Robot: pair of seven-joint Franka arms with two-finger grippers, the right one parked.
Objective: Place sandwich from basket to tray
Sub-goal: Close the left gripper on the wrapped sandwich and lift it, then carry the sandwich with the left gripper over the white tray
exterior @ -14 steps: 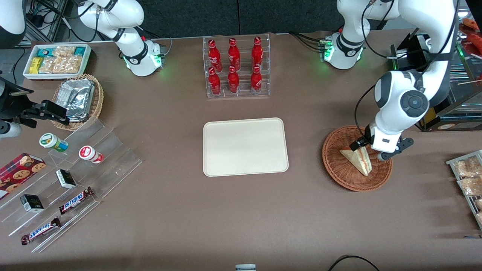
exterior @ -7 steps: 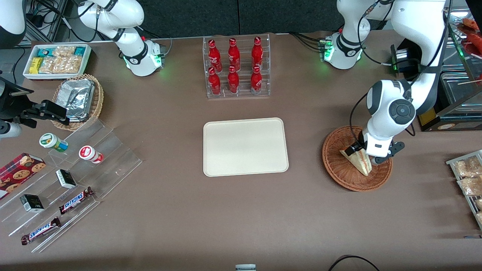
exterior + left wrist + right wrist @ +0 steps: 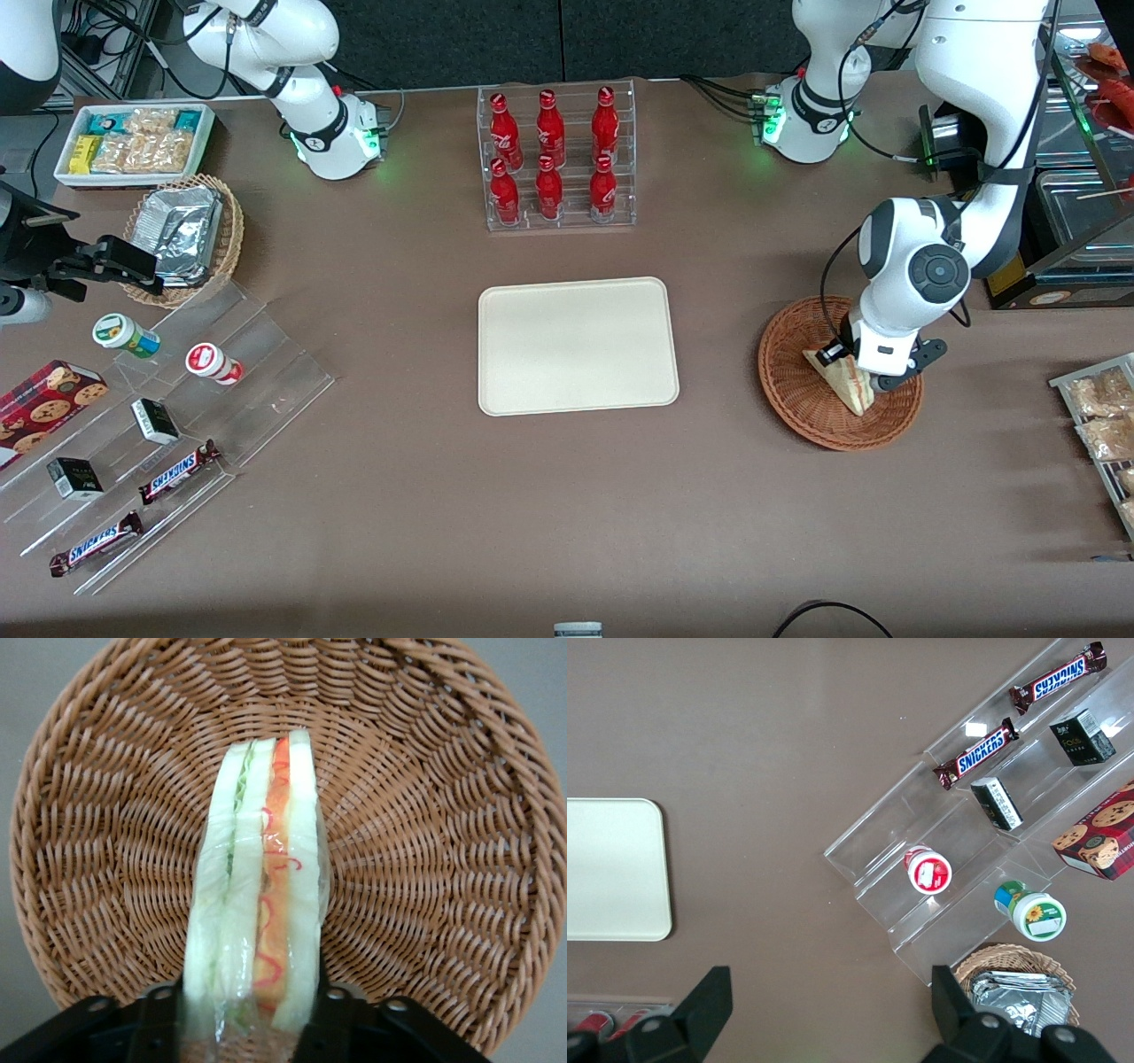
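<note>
1. Brown desk [image 3: 425, 496] carries everything; the flat cream rectangular plastic tray [image 3: 578, 346] sits bare at its middle.
2. Toward the working arm's end from the tray stands the round reddish-brown wicker basket [image 3: 797, 399].
3. Inside it lies the triangular pale-bread sandwich [image 3: 844, 383] with red, orange and green filling.
4. The claw [image 3: 858, 368] straddles the wedge, fingers narrow at its sides: grasping step; whether it grips yet, I cannot tell. Next, I judge: lift and carry to the tray.

**Gripper goes down onto the sandwich**

The left arm's gripper [image 3: 858, 366] is lower now and sits in the basket [image 3: 797, 399], its fingers on both sides of the sandwich [image 3: 846, 383]. The sandwich's visible part is smaller than before.
</note>
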